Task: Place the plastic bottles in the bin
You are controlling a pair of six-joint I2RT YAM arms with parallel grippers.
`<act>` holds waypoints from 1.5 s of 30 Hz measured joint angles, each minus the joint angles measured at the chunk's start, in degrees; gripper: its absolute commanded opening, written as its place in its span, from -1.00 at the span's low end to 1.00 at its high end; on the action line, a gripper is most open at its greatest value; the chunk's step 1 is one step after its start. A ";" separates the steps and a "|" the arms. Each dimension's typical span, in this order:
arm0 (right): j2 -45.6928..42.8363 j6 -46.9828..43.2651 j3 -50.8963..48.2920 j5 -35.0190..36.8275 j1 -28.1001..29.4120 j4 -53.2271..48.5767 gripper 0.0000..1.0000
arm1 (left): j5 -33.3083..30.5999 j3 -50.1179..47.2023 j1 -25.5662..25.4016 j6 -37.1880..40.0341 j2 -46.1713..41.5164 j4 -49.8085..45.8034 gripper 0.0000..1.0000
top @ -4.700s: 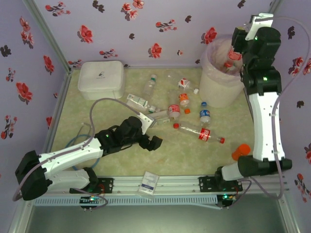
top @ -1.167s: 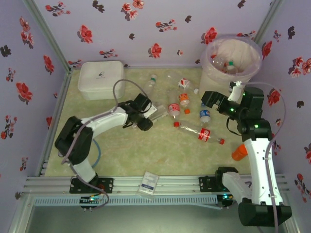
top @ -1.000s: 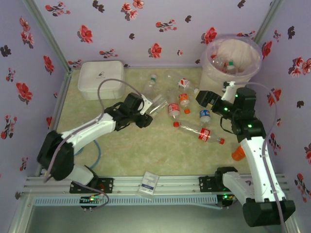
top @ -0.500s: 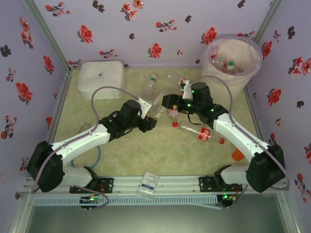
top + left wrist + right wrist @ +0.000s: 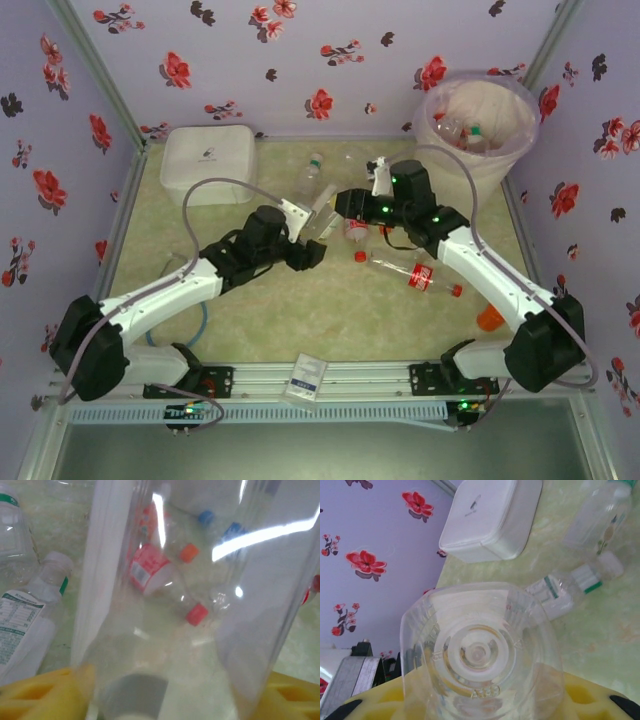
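One clear plastic bottle (image 5: 325,211) hangs above the mat between both grippers. My right gripper (image 5: 346,205) is shut on its base end; in the right wrist view the round base (image 5: 480,650) sits squeezed between the yellow pads (image 5: 380,705). My left gripper (image 5: 311,238) is open round the other end, with the bottle's body (image 5: 175,605) standing between its pads (image 5: 45,695). The bin (image 5: 440,170) stands at the far right with bottles (image 5: 465,131) inside. More plastic bottles lie on the mat: a long red-labelled one (image 5: 410,272), a green-capped one (image 5: 308,176) and a red-labelled one (image 5: 356,230).
A flat white lidded box (image 5: 208,163) sits at the far left, also seen from the right wrist (image 5: 490,517). An orange object (image 5: 488,318) lies by the right wall. A white-labelled bottle (image 5: 25,625) lies just left of my left gripper. A white card (image 5: 310,375) rests on the front rail.
My right arm swung in from the bin side to the bottle that my left gripper held up, and closed on its base. The left jaws are widening.
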 measured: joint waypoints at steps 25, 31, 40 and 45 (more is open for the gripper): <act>11.30 -41.79 53.16 52.48 -20.74 -20.00 -0.94 | -4.52 -8.04 0.00 -3.02 -14.56 -5.38 1.00; 19.63 -42.95 53.75 53.02 -21.18 -21.40 -1.00 | -5.66 -9.31 0.00 -4.20 -14.75 -6.21 1.00; 27.47 -42.21 53.66 52.13 -22.97 -21.84 -1.00 | -6.16 -12.48 0.00 -6.71 -15.30 -7.28 1.00; 34.77 -40.70 58.42 49.72 -25.66 -22.38 -1.00 | -6.56 -12.70 0.00 -7.10 -17.09 -8.22 1.00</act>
